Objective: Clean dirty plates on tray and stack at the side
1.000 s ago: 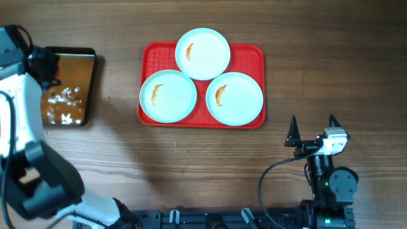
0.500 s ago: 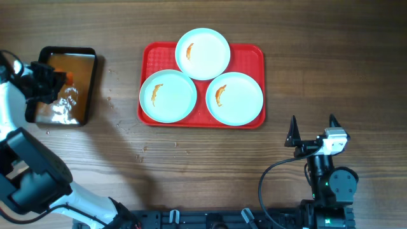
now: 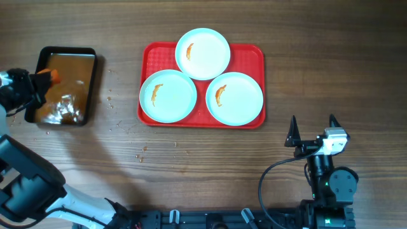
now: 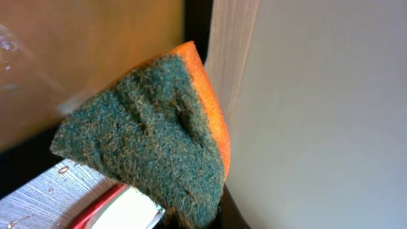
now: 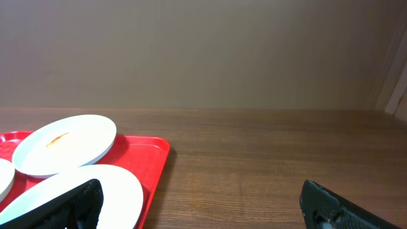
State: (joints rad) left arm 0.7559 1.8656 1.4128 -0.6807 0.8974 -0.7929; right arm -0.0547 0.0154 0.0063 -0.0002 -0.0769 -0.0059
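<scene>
Three pale mint-white plates lie on the red tray (image 3: 254,54): one at the back (image 3: 203,53), one front left (image 3: 168,96), one front right (image 3: 234,98). Each has a small orange smear in the middle. My left gripper (image 3: 39,81) is at the far left, by the black pan's left rim, shut on a sponge (image 4: 152,140) with a green scrubbing face and an orange back. My right gripper (image 3: 312,130) is open and empty, low at the front right, pointing toward the back of the table. The right wrist view shows the tray's corner (image 5: 156,152) and two plates (image 5: 63,143).
A black pan (image 3: 63,86) of brownish water with foam stands at the far left. Small water drops speckle the wood between the pan and the tray (image 3: 127,127). The table's left edge runs close to the pan.
My left gripper has turned the sponge above the pan's left side. The plates, tray and right arm have not moved.
</scene>
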